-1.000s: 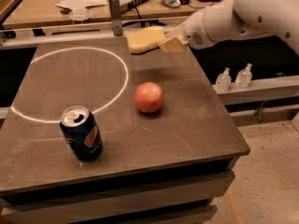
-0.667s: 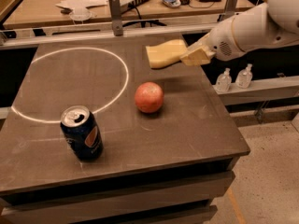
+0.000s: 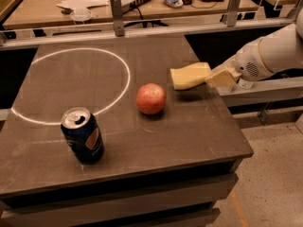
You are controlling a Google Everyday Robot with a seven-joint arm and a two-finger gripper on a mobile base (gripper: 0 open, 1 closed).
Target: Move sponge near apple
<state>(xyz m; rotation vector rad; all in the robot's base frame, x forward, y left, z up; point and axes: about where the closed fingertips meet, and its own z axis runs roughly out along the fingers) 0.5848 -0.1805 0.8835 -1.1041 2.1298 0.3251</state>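
Note:
The pale yellow sponge (image 3: 190,75) is held just above the dark table, to the right of the reddish-pink apple (image 3: 151,99), which rests on the table right of centre. My gripper (image 3: 214,77) comes in from the right on a white arm and is shut on the sponge's right end. The sponge casts a shadow on the table under it and stands very close to the apple.
A dark blue soda can (image 3: 83,135) stands upright at the front left. A white circle (image 3: 122,60) is drawn on the table (image 3: 189,141). A rail with metal posts (image 3: 115,14) runs along the back edge. A cluttered desk lies behind.
My gripper has carried the sponge from the back of the table toward the front and right, and lower, down to the apple's right side.

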